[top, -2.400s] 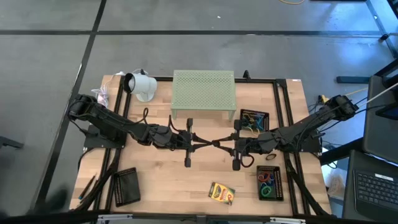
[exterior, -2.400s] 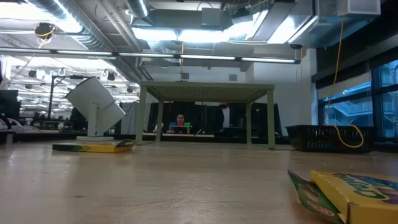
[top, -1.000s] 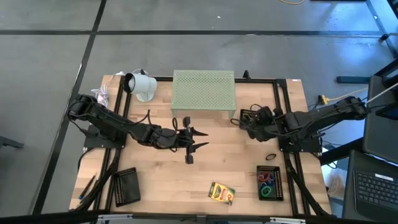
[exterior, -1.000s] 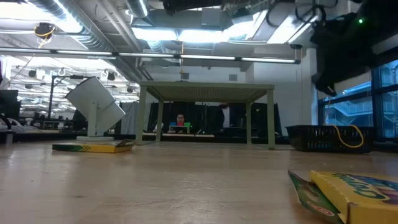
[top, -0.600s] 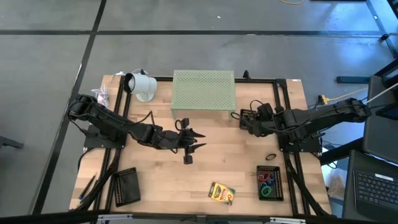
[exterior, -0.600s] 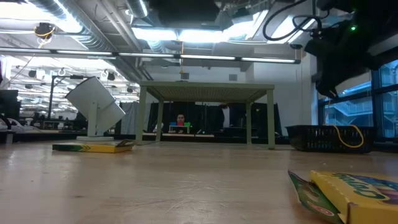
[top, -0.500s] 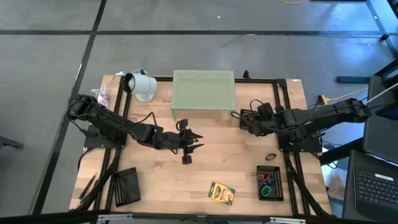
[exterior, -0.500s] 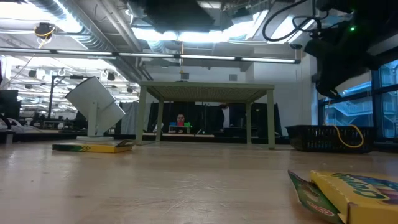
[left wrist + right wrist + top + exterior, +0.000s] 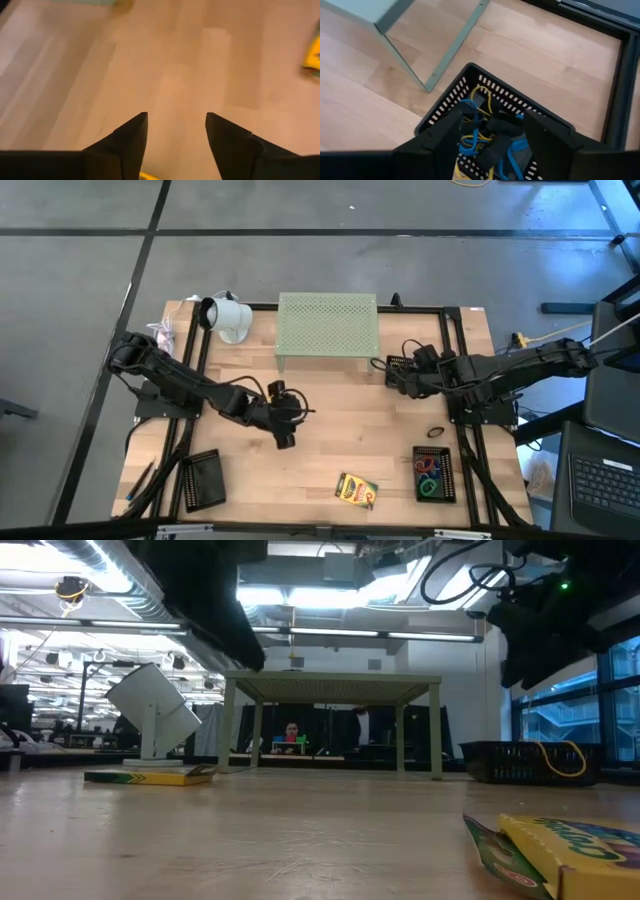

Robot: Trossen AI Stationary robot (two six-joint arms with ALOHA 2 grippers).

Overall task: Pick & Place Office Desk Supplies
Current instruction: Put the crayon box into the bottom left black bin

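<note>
In the low view the near crayon box [image 9: 565, 852] is cut off by the frame edge, while a blurred yellow item [image 9: 312, 56] in the left wrist view cannot be identified.

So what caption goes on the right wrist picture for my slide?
Right gripper open above a black basket of blue and yellow bands.

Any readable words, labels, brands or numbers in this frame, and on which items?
Nothing reads clearly.
Crayon box at the low view's front: coloured lettering on its yellow face, cut off and too blurred to read.
Crayon box in the high view: print too small.
Flat crayon box by the lamp: no legible text.
</note>
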